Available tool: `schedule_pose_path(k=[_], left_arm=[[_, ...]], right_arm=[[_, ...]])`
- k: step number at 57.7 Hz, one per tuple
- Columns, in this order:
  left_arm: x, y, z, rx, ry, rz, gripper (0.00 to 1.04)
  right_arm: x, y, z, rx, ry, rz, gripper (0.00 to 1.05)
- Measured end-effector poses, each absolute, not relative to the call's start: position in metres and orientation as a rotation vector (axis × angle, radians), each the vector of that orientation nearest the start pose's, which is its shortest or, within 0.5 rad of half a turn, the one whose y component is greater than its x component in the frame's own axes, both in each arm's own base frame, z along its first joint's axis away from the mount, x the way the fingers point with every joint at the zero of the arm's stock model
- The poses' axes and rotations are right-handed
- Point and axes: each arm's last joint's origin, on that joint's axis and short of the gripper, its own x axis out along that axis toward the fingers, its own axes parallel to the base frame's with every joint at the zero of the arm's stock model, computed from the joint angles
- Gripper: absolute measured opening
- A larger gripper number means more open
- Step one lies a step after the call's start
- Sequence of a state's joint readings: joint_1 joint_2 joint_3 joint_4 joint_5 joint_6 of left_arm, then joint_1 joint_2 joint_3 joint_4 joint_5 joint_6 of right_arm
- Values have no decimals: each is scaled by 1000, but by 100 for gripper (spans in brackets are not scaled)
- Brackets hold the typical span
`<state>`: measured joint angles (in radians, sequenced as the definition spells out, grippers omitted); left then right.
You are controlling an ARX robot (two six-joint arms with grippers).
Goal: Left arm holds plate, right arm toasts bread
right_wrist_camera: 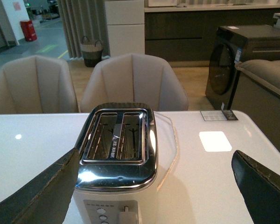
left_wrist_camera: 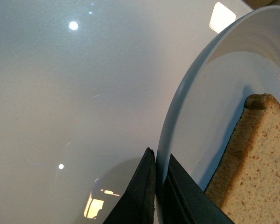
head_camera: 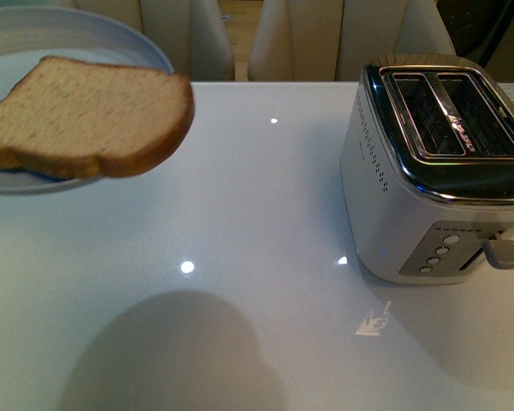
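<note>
A pale grey-blue plate [head_camera: 111, 38] hangs in the air at the far left of the front view, above the white table [head_camera: 265, 214]. A slice of light brown bread [head_camera: 77, 116] lies on it, its rounded end sticking out over the rim toward the toaster. In the left wrist view my left gripper [left_wrist_camera: 157, 184] is shut on the plate [left_wrist_camera: 210, 84] at its rim, with the bread [left_wrist_camera: 254, 163] close beside the fingers. My right gripper [right_wrist_camera: 154, 186] is open, its two dark fingers [right_wrist_camera: 259, 184] wide apart, hovering near the silver toaster [right_wrist_camera: 116, 154]. Both toaster slots [head_camera: 454, 111] are empty.
The toaster [head_camera: 428, 180] stands on the right of the table, its lever [head_camera: 501, 253] up, buttons facing me. Beige chairs [right_wrist_camera: 135, 81] line the table's far edge. A small card [right_wrist_camera: 219, 115] lies near the far right corner.
</note>
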<state>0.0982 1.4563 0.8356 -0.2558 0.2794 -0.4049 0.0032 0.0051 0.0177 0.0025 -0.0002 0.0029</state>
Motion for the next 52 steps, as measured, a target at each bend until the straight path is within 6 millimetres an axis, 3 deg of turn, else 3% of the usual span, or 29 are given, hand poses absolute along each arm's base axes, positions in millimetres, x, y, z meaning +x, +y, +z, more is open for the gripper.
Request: schedule_pose_path(k=[12,29,52], left_arm=[[295,-24,222,-578,865,-21,3],[297,-70,244,-653,838,-37,3],[291,-102,255,-674,846,-78,3]], right_arm=[[97,0,169,3,-15,3,96],[97,0,169,2,-15,4,96],[97,0,169,3,-15,3,96]])
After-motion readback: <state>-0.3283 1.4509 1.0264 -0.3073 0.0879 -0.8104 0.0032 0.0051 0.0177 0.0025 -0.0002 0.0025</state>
